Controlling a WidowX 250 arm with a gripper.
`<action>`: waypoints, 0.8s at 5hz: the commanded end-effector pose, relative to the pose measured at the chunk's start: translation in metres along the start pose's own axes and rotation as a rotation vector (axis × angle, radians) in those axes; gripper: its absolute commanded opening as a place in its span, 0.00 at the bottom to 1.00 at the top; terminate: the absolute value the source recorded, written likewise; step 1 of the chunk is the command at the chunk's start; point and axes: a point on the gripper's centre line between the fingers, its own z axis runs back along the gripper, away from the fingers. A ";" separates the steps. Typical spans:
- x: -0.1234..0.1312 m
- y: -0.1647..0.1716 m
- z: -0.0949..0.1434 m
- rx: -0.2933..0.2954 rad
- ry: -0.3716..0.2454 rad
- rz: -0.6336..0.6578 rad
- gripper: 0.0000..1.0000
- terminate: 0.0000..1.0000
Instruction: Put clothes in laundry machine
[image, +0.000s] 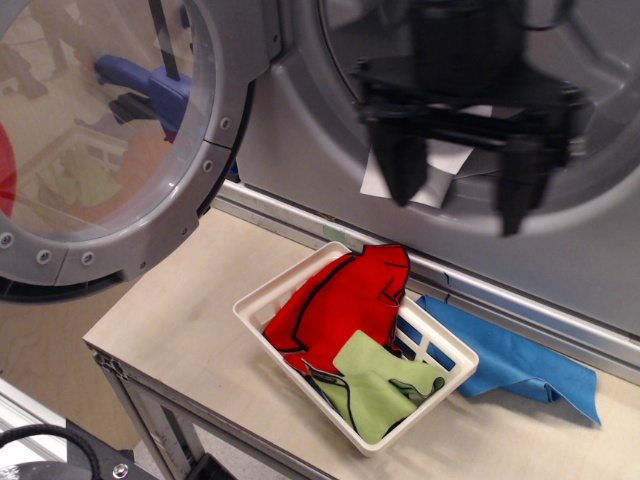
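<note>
The grey laundry machine (300, 130) stands open at the back, its round windowed door (110, 140) swung to the left. A pale grey cloth (440, 170) hangs over the drum's lip. A red garment with black trim (345, 300) and a lime-green one (380, 385) lie in a white lattice basket (262, 300) on the table. My black gripper (462, 190) is blurred by motion in front of the drum opening, above the basket. Its fingers (398, 165) are wide apart and hold nothing.
A blue cloth (525, 365) lies on the wooden table (180, 330) to the right of the basket, under the machine's front ledge. The table's edge runs along the front left, with a metal frame below.
</note>
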 end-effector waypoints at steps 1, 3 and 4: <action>0.001 0.040 -0.027 0.005 -0.017 -0.159 1.00 0.00; -0.003 0.062 -0.075 0.097 -0.047 -0.215 1.00 0.00; -0.006 0.066 -0.097 0.139 -0.070 -0.215 1.00 0.00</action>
